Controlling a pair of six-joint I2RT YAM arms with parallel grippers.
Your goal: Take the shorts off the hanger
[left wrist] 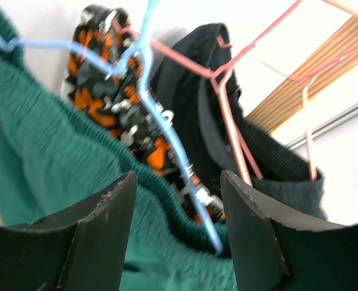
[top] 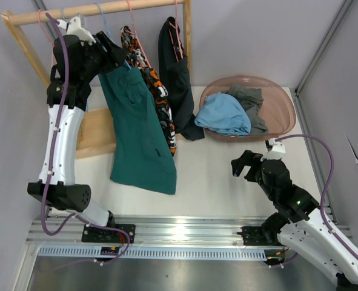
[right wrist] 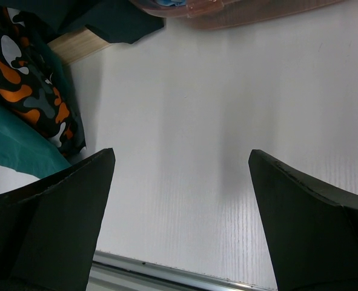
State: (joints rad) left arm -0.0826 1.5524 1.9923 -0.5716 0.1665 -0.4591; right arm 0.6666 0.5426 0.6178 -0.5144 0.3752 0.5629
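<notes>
The left gripper (top: pixel 121 57) reaches up to a wooden rack (top: pixel 106 9) at the back of the desk (top: pixel 227 182), where three pairs of shorts hang side by side. Its fingers (left wrist: pixel 106 212) stand apart on either side of the ribbed waistband of the dark teal shorts (top: pixel 139 133), released rather than clamped, with the wire of a blue hanger (left wrist: pixel 166 133) running down between them. The teal pair drapes down from the rail onto the desk. Just to its right hang the orange, black and white patterned shorts (top: pixel 160 103), then the black shorts (top: pixel 175 73), the latter on a pink hanger (left wrist: pixel 227 121). Further right, a pinkish see-through basket (top: pixel 281 97) sits on the desk. It holds the light blue shorts (top: pixel 224 115) bunched at the front and the grey shorts (top: pixel 248 100) beside them on the right. The right gripper (top: pixel 244 168) hovers low over bare desk in front of the basket, its fingers spread wide and grasping nothing.
</notes>
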